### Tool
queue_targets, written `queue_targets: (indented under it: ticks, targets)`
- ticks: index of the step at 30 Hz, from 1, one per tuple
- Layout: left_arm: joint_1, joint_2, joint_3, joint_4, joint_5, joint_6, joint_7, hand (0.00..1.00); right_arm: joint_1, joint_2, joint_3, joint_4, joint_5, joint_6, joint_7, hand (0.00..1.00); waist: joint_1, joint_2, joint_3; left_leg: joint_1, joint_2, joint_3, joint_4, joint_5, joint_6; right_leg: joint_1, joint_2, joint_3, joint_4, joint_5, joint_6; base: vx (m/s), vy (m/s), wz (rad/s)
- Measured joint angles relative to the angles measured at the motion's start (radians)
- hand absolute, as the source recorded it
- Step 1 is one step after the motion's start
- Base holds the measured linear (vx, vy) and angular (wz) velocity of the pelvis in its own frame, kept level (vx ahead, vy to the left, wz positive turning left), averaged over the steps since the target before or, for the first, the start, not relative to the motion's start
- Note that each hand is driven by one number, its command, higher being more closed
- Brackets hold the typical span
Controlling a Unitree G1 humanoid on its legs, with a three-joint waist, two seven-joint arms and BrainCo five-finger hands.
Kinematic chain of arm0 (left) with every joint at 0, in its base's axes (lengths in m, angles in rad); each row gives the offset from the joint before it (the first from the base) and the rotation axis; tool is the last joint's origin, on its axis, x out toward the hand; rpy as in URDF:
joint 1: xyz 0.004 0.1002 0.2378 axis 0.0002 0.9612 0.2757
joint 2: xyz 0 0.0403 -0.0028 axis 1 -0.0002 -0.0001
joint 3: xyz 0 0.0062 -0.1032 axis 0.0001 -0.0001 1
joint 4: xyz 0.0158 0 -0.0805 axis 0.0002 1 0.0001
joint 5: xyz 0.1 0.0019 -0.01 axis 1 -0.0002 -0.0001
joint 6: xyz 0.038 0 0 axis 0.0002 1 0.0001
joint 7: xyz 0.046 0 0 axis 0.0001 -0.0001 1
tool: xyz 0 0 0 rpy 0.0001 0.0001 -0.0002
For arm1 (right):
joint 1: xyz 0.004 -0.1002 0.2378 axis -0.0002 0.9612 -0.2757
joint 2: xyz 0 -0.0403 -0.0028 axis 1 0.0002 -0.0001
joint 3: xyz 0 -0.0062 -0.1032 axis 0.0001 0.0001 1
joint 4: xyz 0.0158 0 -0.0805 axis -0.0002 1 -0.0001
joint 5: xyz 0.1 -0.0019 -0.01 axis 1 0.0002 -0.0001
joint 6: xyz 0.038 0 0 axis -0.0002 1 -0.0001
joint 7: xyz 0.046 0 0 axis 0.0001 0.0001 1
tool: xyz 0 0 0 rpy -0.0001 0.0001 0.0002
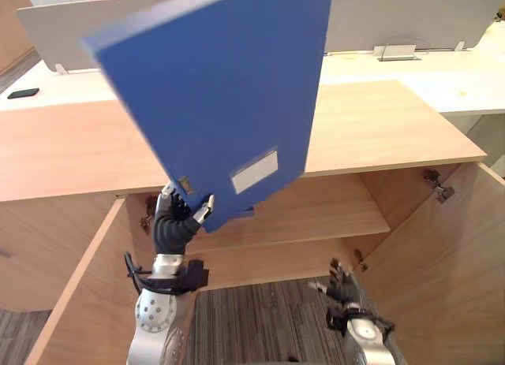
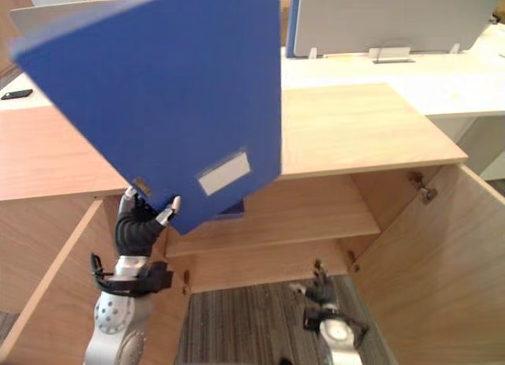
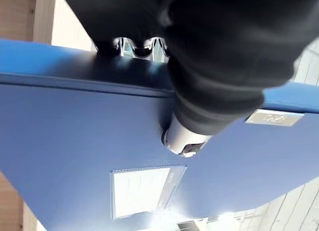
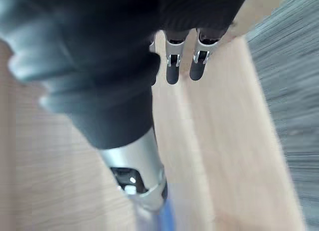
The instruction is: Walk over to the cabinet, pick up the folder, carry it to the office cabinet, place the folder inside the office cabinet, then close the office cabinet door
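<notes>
Blue folder in left hand (tilted)

Bright even light; glare on folder

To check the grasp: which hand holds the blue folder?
The left hand, gripping the folder by its lower corner; the right hand hangs low and holds nothing.

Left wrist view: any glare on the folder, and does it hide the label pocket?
Left wrist view: a glare patch on the blue folder beside the label pocket, whose outline shows; the folder is darker along the edge in the left hand. Left eye view: folder face evenly lit.
</notes>
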Motion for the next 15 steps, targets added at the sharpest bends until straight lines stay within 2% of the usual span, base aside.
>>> queue_targets:
  ticks: [2,7,12,15]
  targets:
    - [0.0,-0.007,0.004,-0.015,-0.056,0.001,-0.021,1.0,-0.01,0.0,0.016,-0.141,0.121,-0.032,0.043,0.0,0.007,0.0,0.0,0.001,0.0,0.001,0.0,0.0,0.0,0.0,0.0,0.0,0.0,0.0,0.0,0.0,0.0,0.0]
    - [0.0,-0.011,0.03,-0.019,-0.069,0.004,-0.056,1.0,-0.06,-0.005,0.047,-0.366,0.328,-0.076,0.167,0.0,0.015,-0.001,0.001,0.004,0.0,0.001,0.002,-0.001,0.0,0.004,0.0,0.001,0.001,0.0,0.0,-0.02,-0.004,0.0]
    - [0.0,-0.017,0.035,-0.019,-0.086,0.004,-0.112,1.0,-0.117,-0.013,0.053,-0.46,0.477,-0.099,0.291,0.0,0.019,-0.001,0.001,0.005,0.001,0.0,0.006,-0.001,-0.001,0.006,0.0,0.001,0.003,0.0,0.0,-0.03,-0.008,0.0]
    - [-0.001,-0.027,0.036,-0.022,-0.091,0.003,-0.124,1.0,-0.138,-0.037,0.069,-0.5,0.533,-0.1,0.321,0.0,0.023,-0.001,0.001,0.005,0.002,0.001,0.006,-0.001,-0.001,0.006,0.001,0.001,0.003,0.0,0.0,0.0,0.0,0.0]
